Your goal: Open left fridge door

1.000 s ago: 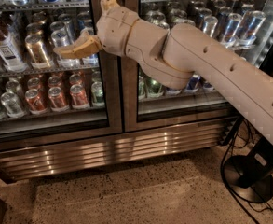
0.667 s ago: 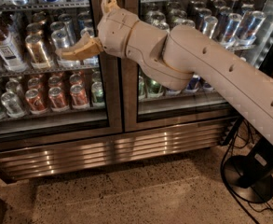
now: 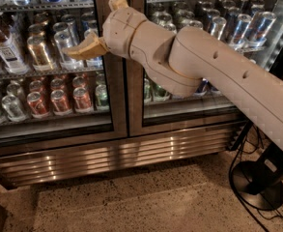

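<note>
At left, the left door (image 3: 44, 129) of the fridge (image 3: 131, 153) stands shut. Before its right edge hovers the gripper (image 3: 93, 23), jaws spread wide, holding nothing. Step judged: reaching. Next move needs purchase on that edge, then a pull.

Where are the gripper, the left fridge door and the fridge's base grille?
gripper (image 3: 91, 21): camera view, midway between its spread fingertips.
left fridge door (image 3: 39, 88): camera view, glass pane.
base grille (image 3: 117, 156): camera view, ribbed steel middle.
</note>
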Controlling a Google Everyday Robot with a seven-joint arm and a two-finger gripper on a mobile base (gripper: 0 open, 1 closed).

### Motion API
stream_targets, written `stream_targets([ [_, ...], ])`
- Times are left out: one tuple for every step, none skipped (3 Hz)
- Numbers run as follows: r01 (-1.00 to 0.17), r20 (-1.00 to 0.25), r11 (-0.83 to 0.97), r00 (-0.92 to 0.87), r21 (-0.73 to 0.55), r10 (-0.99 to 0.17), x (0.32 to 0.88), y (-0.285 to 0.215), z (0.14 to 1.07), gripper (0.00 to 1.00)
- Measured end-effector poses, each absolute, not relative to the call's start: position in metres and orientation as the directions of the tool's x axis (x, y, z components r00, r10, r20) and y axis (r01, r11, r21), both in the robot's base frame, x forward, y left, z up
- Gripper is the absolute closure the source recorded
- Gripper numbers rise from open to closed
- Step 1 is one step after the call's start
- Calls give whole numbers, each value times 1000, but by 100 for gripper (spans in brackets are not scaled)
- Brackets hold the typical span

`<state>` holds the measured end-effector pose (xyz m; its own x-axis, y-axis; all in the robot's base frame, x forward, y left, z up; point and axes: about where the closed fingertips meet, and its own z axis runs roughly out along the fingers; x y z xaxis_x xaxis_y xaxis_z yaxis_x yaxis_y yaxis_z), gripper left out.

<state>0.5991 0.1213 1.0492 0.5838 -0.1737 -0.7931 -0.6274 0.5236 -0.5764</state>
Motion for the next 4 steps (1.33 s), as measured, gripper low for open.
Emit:
stream_targets([
  [-623, -795, 530, 579, -575, -181, 602, 120, 1049, 0],
  [-511, -741, 548, 553, -662, -380, 615, 121, 1040, 0],
  [-507, -759, 576, 529, -641, -379, 624, 114, 1042, 0],
  [-574, -777, 539, 555, -617, -297, 618, 135, 1052, 0],
])
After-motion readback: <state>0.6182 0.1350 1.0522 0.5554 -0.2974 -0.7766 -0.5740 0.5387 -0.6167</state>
